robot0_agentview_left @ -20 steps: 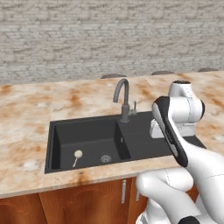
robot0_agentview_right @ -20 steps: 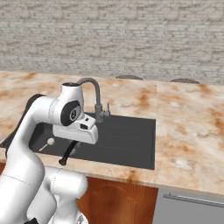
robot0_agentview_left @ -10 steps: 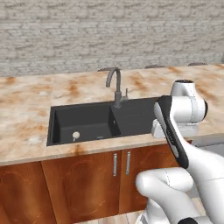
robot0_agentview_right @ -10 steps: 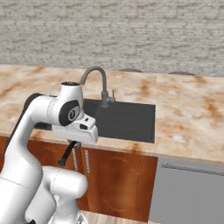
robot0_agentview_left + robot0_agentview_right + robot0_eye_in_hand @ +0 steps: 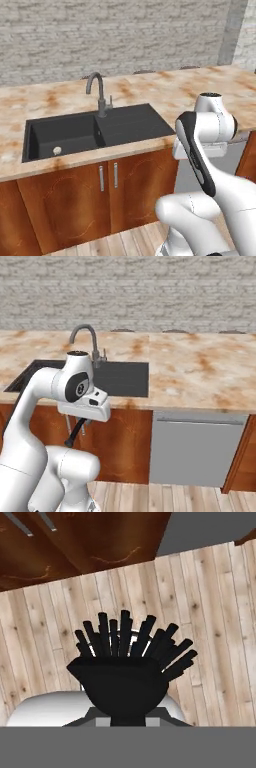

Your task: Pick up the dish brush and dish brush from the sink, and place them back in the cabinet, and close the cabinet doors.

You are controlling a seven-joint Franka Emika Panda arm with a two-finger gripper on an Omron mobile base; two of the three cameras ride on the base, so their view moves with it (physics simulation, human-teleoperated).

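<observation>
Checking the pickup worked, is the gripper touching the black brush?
Touching. In the hand view the black brush sits right at the gripper, bristles fanned out over the wooden floor; the right base view shows it hanging below the gripper.

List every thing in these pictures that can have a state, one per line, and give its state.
Black dish brush: held in the hand, bristles pointing at the floor.
Hand: shut on the black dish brush.
Cream-headed dish brush: lying in the sink basin.
Tap: no water running.
Lower cupboard doors: closed.
</observation>
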